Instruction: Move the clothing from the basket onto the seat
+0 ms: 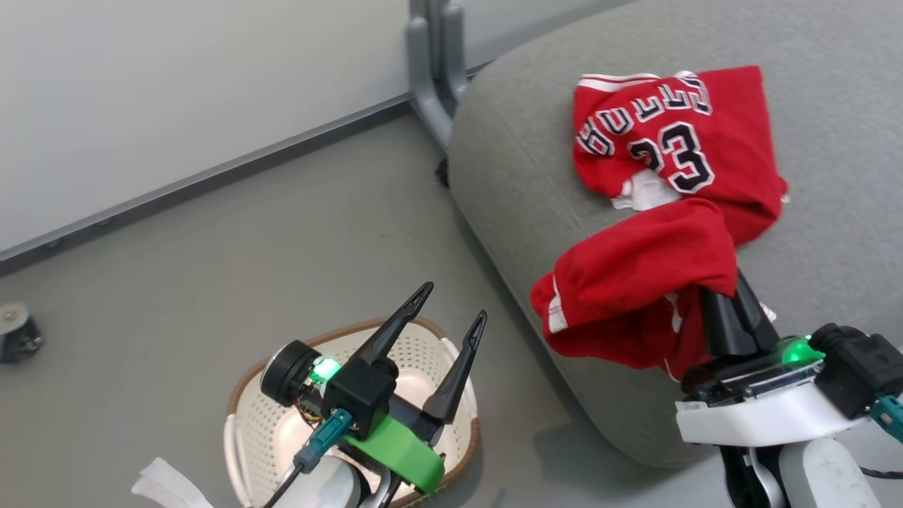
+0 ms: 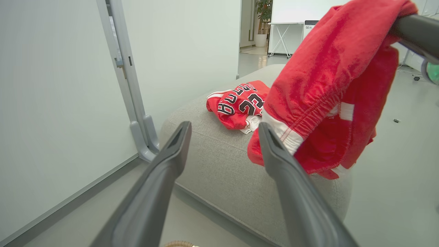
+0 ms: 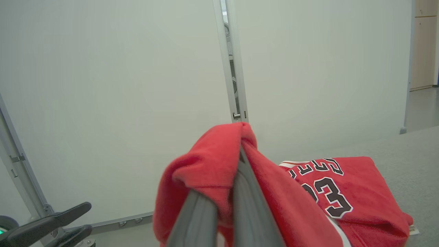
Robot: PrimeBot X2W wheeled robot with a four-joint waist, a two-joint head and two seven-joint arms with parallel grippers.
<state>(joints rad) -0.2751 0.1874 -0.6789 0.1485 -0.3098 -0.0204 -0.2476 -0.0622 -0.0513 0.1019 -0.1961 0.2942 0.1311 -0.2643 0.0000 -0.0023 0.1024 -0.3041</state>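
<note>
- Head view: the right gripper (image 1: pixel 734 310) pinches the shorts (image 1: pixel 635 282) above the edge of the seat (image 1: pixel 522 176), where the jersey (image 1: pixel 677 141) lies; the left gripper (image 1: pixel 454 300), spread and empty, hangs over the basket (image 1: pixel 416 353).
- Left wrist view: shorts dangle beside its parted fingers (image 2: pixel 164 171).
- Right wrist view: closed fingers clamp a shorts fold.

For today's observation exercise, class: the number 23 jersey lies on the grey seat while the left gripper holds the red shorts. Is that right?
Not quite: the right gripper holds the shorts, as the head view shows; the left gripper is open and empty. The jersey does lie on the seat.
</note>
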